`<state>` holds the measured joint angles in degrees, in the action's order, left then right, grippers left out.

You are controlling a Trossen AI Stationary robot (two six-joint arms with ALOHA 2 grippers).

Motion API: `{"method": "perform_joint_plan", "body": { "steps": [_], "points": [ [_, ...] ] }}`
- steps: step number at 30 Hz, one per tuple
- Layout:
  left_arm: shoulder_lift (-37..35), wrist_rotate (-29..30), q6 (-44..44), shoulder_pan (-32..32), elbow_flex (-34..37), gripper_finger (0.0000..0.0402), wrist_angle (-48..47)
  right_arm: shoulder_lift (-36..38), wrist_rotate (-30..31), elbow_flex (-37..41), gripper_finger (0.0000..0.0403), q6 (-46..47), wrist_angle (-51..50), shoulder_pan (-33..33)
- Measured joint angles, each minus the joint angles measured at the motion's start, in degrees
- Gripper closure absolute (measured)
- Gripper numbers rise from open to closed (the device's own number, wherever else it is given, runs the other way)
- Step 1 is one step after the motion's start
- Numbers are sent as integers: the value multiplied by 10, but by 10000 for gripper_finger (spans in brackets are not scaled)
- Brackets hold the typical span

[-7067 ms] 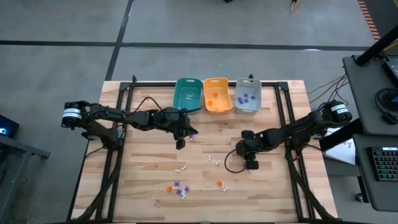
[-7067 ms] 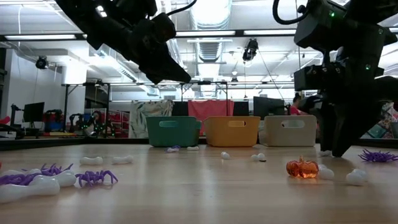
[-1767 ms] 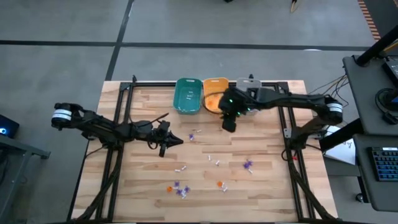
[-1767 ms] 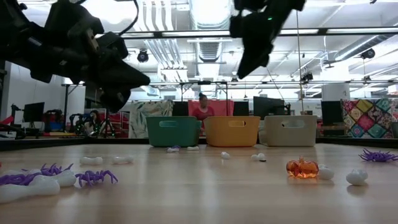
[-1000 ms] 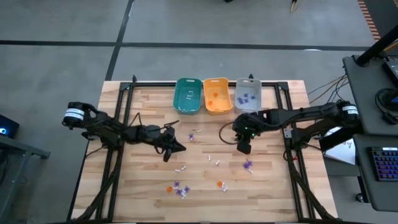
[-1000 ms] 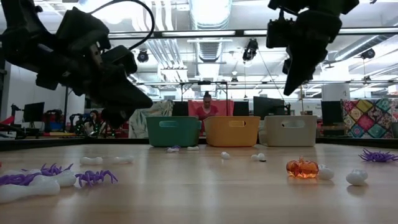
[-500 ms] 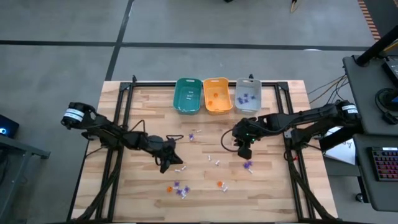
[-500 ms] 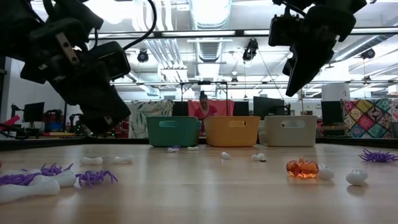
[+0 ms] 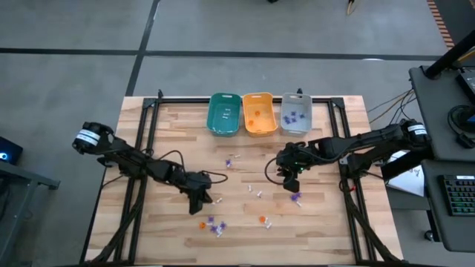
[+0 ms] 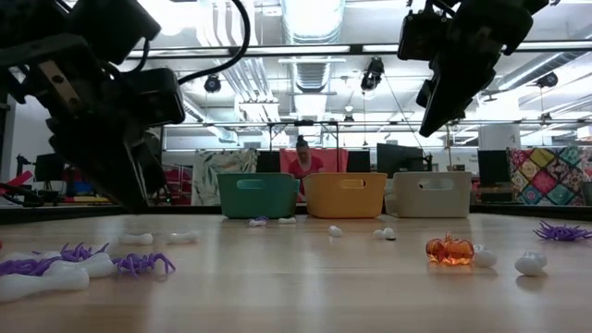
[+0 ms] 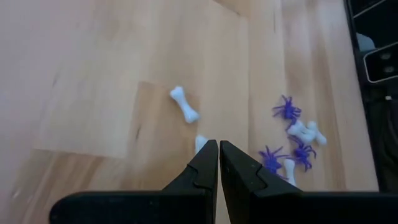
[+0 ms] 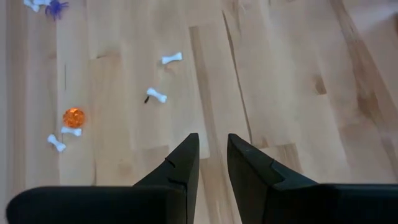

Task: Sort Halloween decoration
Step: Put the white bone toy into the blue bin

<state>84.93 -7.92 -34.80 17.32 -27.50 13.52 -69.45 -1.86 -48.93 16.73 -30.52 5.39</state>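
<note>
The Halloween decorations lay scattered over the front half of the wooden counter [image 9: 334, 222]: white bones, purple spiders and orange pumpkins, with a few already dropped in the teal bin [image 9: 224, 113], the orange bin [image 9: 259, 113] and the grey bin [image 9: 295, 113] along the far edge. The left gripper [image 9: 199, 200] hovered low over the front-left part of the counter with its fingers pressed fully together and nothing between them; in its wrist view a white bone [image 11: 185, 104] lay just ahead of the tips, its long axis slanted across the line of the fingers, and a second white piece [image 11: 200, 143] sat almost at the fingertips, partly hidden by them. Off to one side of that view lay a cluster of purple spiders [image 11: 286, 110] and more bones. The left arm was plainly the nearer one to these, so its fingers would have to part before it could take a bone. The right gripper [image 9: 291, 180] hung right of centre, its fingers a narrow gap apart and apparently empty, with a purple spider [image 9: 296, 196] on the counter just in front of it; its wrist view showed several bones [image 12: 171, 58] and an orange pumpkin [image 12: 73, 117] farther off, well clear of its tips
</note>
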Motion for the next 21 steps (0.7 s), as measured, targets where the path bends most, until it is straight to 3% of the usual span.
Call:
{"method": "perform_joint_plan", "body": {
  "steps": [5, 12, 21],
  "points": [
    [0, 1, 19, 9, -12, 402, -31, 0, 4, 0, 325, 2, 0, 0],
    [2, 59, 53, 24, -63, 402, -166, 0, 5, 0, 327, 7, 6, 0],
    [3, 75, 57, 36, -73, 402, -163, 0, 5, 0, 330, 5, 13, 0]
  ]
}}
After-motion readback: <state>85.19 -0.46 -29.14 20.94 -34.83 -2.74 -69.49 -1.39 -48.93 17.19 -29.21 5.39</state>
